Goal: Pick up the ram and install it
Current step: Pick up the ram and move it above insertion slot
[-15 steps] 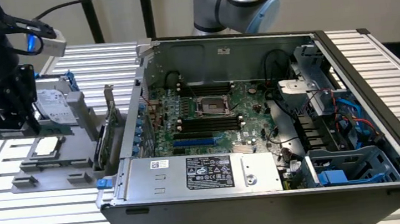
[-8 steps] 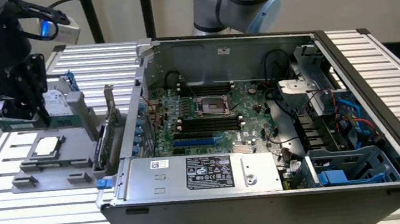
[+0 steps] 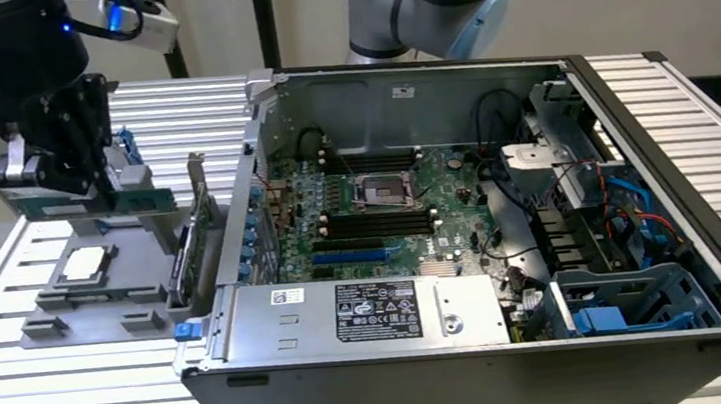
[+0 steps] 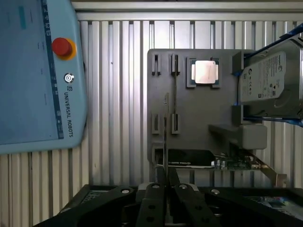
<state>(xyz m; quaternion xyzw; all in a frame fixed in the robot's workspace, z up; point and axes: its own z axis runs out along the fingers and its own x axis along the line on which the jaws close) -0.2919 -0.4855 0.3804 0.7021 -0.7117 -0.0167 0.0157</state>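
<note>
Bright, even light; soft glare on slats (image 4: pixel 118 94).

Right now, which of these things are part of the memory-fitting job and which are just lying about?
Job: claw, shut on the memory stick; memory slots in the open computer.
Lying about: processor chip, hard drive, expansion card, control tablet, grey tray.

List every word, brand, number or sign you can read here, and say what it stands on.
"UNIVERSAL ROBOTS": on the light blue control tablet, below its red button; also legible on its corner in the exterior view.
Label on the power supply: too small to read.
Label on the hard drive: blurred, unreadable.
Marking on the processor chip: unreadable.
The ram gripped by the hand: nothing readable.
</note>
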